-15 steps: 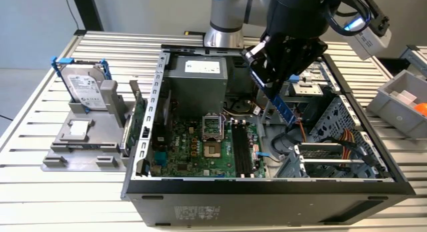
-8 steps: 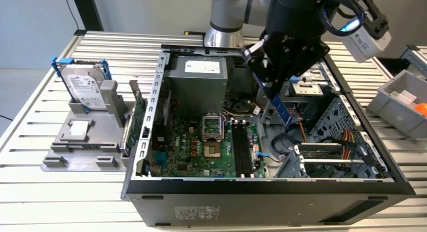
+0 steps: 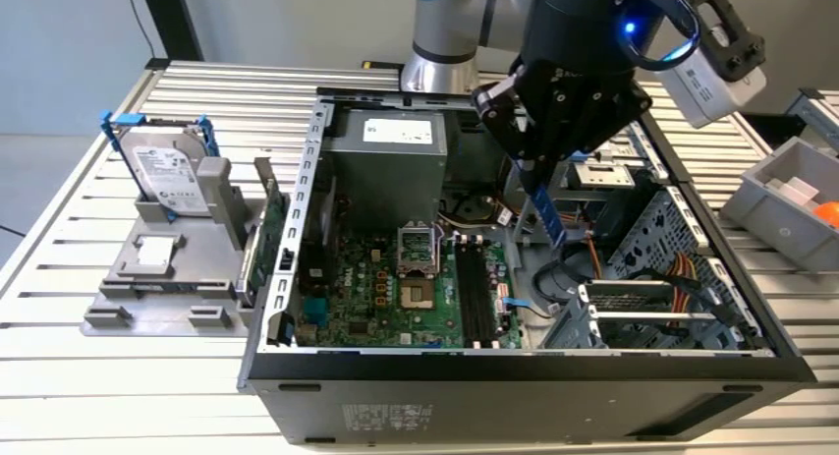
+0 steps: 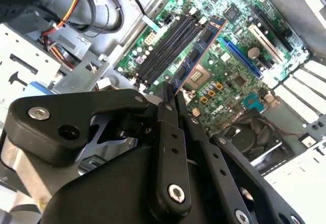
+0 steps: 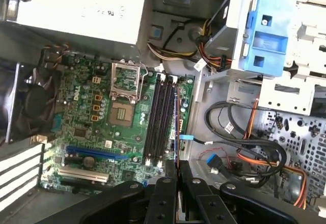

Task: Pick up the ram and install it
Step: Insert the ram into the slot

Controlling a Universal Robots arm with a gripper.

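The ram (image 3: 544, 211) is a thin blue-green stick hanging on edge from my gripper (image 3: 531, 165), which is shut on its upper end. It hovers inside the open computer case (image 3: 525, 376), above the motherboard (image 3: 373, 293) and a little to the exterior view's right of the black memory slots (image 3: 475, 298). In the second wrist view the ram (image 4: 199, 51) runs out from the fingertips (image 4: 165, 94) alongside the slots (image 4: 165, 48). In the first wrist view the ram (image 5: 177, 127) appears edge-on, just beside the slots (image 5: 159, 119) and clear of them.
A silver hard drive (image 3: 171, 168) stands in a grey holder on the exterior view's left. A green card (image 3: 266, 241) leans beside the case wall. Loose cables (image 5: 239, 147), a blue drive bracket (image 5: 267, 35) and the power supply (image 3: 387, 155) crowd the case. A grey bin (image 3: 787, 190) sits at the right.
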